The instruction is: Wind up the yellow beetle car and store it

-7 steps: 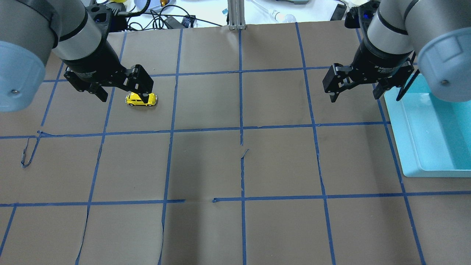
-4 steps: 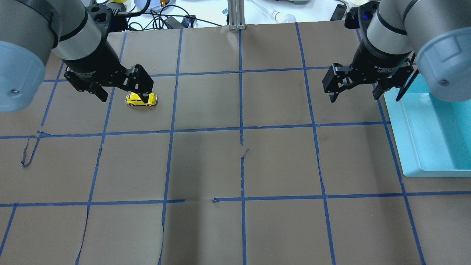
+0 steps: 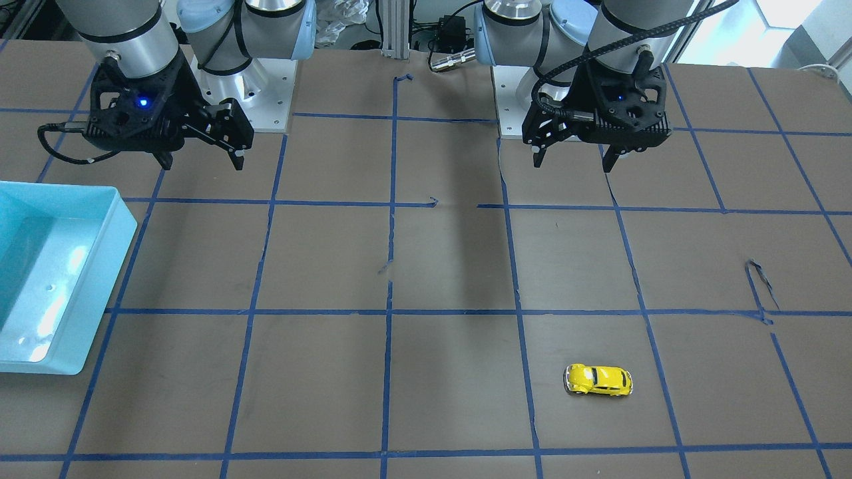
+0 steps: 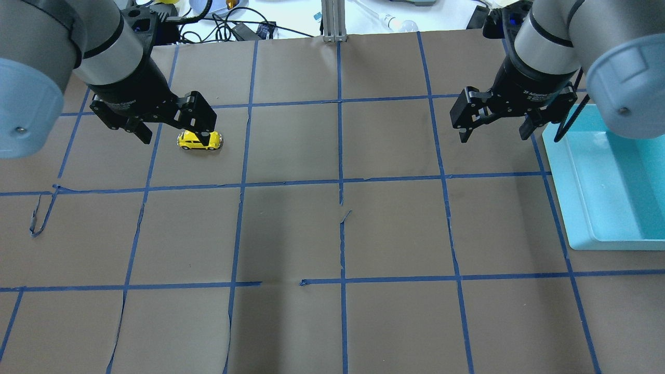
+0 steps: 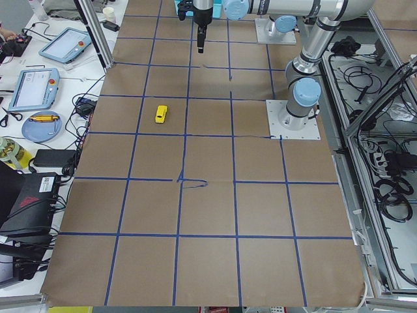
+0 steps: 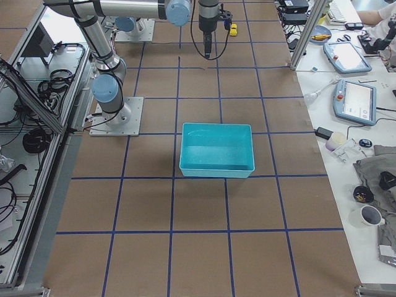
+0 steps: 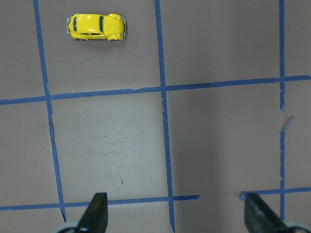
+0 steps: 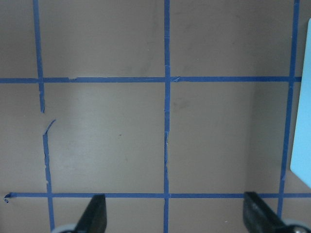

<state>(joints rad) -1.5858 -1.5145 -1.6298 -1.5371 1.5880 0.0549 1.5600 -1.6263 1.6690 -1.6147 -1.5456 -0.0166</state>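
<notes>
The only lettering is on the black housings of the two arms over the bench (image 4: 291,234), seen from overhead. On the housing just behind the right pincer (image 4: 493,136), a short line of white print seems to start with "2F". The rest of it is too small to read. A similar white line crosses the housing behind the left pincer (image 4: 176,138) and is wholly illegible. Just off the bench's long edge, the handheld control screen (image 6: 354,102) shows a lit panel too small to make out.
</notes>
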